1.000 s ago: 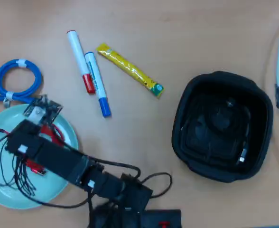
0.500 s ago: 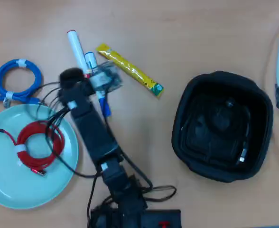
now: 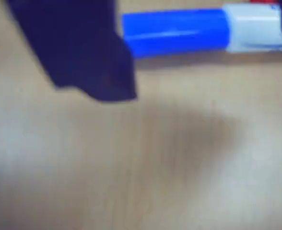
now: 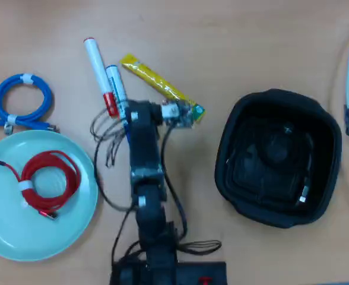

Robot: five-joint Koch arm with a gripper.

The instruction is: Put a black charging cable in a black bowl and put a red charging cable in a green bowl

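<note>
Cables both look home: red charging cable (image 4: 45, 180) coiled in the green bowl (image 4: 8, 237), black charging cable (image 4: 281, 166) inside the black bowl (image 4: 234, 119). Gripper (image 4: 180, 114) should lift straight clear of the blue marker (image 3: 179, 29) (only the blurred wrist view shows it this near); its jaws are parted.

Your overhead view looks straight down on the whole desk (image 4: 234, 35); your wrist view sits very near it, blurred, sharing the blue marker (image 3: 174, 29) (image 4: 116, 89).
</note>
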